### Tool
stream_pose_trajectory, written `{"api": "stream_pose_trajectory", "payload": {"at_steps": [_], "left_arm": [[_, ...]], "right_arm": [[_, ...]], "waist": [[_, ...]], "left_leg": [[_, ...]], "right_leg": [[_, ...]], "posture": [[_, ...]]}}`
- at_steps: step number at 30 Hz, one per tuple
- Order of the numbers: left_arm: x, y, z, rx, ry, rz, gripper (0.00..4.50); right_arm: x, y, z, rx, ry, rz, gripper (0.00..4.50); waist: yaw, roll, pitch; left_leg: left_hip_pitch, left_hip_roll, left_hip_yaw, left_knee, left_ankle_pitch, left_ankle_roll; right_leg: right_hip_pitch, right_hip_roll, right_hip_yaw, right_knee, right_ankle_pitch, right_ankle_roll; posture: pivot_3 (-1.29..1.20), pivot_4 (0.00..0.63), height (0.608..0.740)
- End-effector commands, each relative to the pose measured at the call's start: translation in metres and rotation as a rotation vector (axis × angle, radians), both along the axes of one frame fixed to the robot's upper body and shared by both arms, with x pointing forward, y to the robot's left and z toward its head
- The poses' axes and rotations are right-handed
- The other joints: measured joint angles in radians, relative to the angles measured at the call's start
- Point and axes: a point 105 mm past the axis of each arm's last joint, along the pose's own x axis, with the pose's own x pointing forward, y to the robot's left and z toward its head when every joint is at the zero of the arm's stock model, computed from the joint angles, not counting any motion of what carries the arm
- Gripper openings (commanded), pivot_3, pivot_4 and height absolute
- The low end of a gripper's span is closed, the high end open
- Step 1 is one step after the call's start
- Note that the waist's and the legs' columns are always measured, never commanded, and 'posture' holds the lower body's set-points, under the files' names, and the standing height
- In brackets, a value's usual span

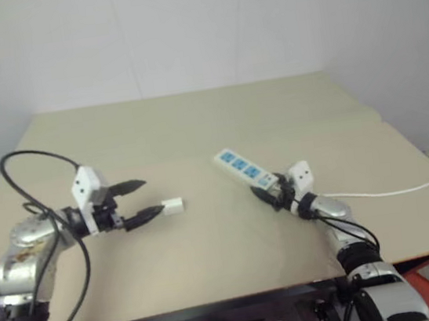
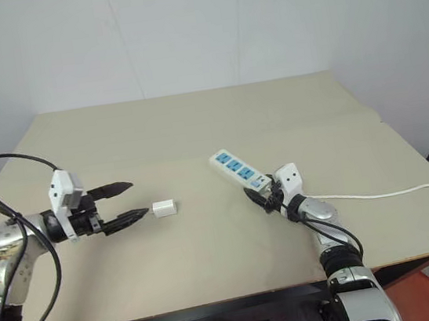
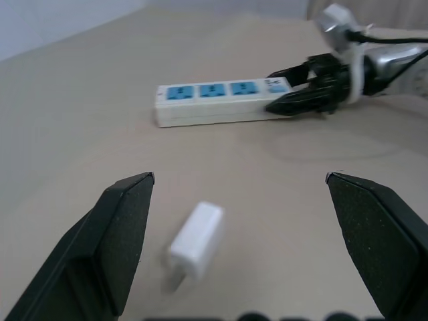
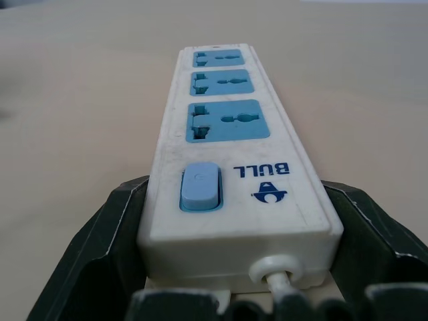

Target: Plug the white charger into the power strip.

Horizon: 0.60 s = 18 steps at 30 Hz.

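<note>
On the tan table [image 1: 194, 123], left-centre, the white charger [image 1: 173, 206] lies flat on its side, not yet picked up. Ref. head views: it appears just off the tip of the lower finger of the left gripper [image 1: 142, 199], but the finger is well above it; no contact.

Left gripper: fingers spread wide, nothing held. Wrist view shows the charger between the two pads [image 3: 127, 227] but offset toward one of them, not centred. Long axis of charger runs obliquely to the line across the pads, approx. along the gripper's pointing direction w/ some skew. Prong end appears to face back toward the wrist camera; too blurred to be sure.

Right gripper [image 2: 262, 194]: clamped on the switch/cable end of the power strip [image 2: 236, 169], one finger on each long side (right wrist view). Strip lies flat, three blue sockets face up, long axis running diagonally away from the right gripper toward table centre. Cable [image 1: 392, 191] trails off to the right edge.

Key relation: charger is well apart from the strip, to its left; left arm is by far the nearer. Judgement: next move needs the left gripper lowered and shifted sideways to centre the charger before closing, then reorientation so prongs face down over a socket. Risk: an off-centre close may push the charger away.
</note>
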Motion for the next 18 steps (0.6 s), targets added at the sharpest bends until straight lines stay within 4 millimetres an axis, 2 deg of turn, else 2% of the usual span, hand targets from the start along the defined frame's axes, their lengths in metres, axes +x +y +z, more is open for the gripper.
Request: {"api": "stream_pose_trajectory", "payload": {"at_steps": [1, 11, 18], "left_arm": [[0.006, 0.015, 0.022, 0.049, -0.087, 0.027, 4.5], [0.021, 0.04, 0.034, 0.184, -0.1, 0.028, 4.5], [0.031, 0.019, 0.034, 0.279, -0.075, -0.143, 4.5]], "right_arm": [[-0.008, 0.002, 0.024, -0.004, -0.056, 0.118, 3.42], [-0.035, -0.025, 0.032, -0.076, -0.021, 0.273, 3.42], [-0.04, -0.029, 0.029, -0.083, -0.012, 0.268, 3.42]], "waist": [[0.006, 0.001, 0.001], [0.023, 0.001, 0.002], [0.03, 0.0, 0.002]], "left_leg": [[-0.001, 0.0, 0.0, 0.0, 0.0, 0.0], [-0.004, -0.001, 0.001, 0.001, 0.0, 0.0], [-0.004, -0.001, 0.01, 0.002, 0.0, 0.0]], "right_leg": [[-0.001, 0.0, 0.0, 0.0, 0.0, 0.0], [-0.002, 0.0, -0.002, -0.002, 0.0, 0.0], [-0.002, 0.0, -0.002, -0.002, 0.0, 0.0]], "posture": [[0.0, 0.15, 0.74], [0.0, 0.15, 0.74], [0.0, 0.15, 0.74]]}}
